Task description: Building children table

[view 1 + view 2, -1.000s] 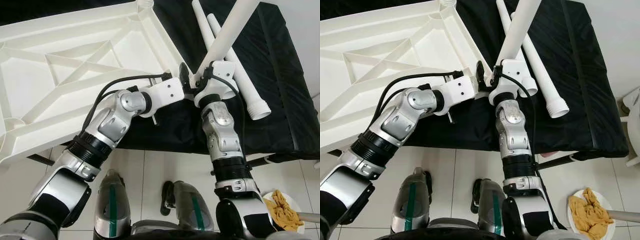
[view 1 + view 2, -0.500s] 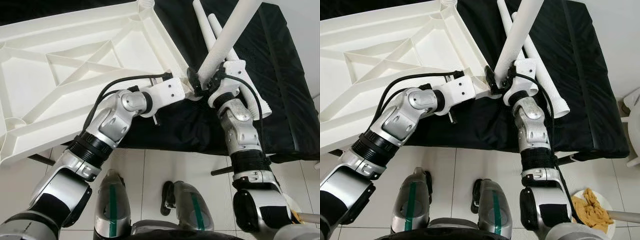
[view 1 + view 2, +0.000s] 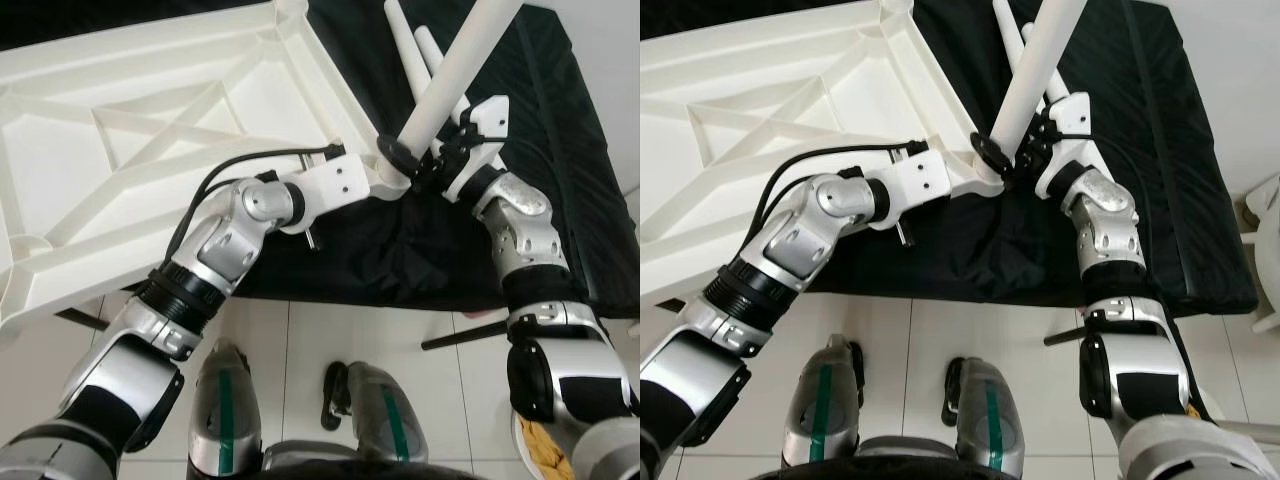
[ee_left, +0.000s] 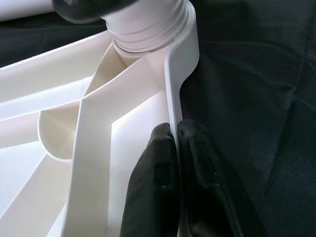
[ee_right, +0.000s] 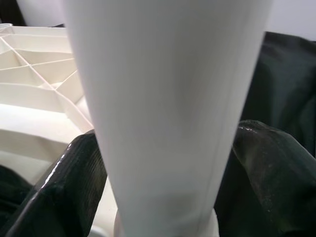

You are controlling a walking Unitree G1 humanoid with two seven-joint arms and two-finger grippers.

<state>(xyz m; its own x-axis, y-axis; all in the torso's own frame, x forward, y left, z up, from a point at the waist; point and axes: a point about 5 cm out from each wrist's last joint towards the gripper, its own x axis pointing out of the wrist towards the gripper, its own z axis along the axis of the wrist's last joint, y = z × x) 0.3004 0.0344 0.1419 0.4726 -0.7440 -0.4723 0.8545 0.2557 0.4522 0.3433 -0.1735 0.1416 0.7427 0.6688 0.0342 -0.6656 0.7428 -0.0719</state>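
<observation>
- The upturned white tabletop [image 3: 150, 150] lies partly on a black-covered surface [image 3: 560, 180]; the left gripper [image 4: 175, 148] pinches its rim near the corner socket [image 4: 148, 29]
- The right gripper [image 3: 1015, 160] clasps a white leg [image 3: 1035, 70] standing in that socket; spare legs [image 3: 415, 50] lie behind

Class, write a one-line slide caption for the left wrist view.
Left gripper pinches the upturned tabletop's rim while a white leg sits in the corner socket.

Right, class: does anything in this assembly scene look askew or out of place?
The leg held by the right pincer leans at a slant in the corner socket of the upside-down tabletop, not square to it. The left pincer clamps the tabletop's rim. Nothing looks broken.
</observation>
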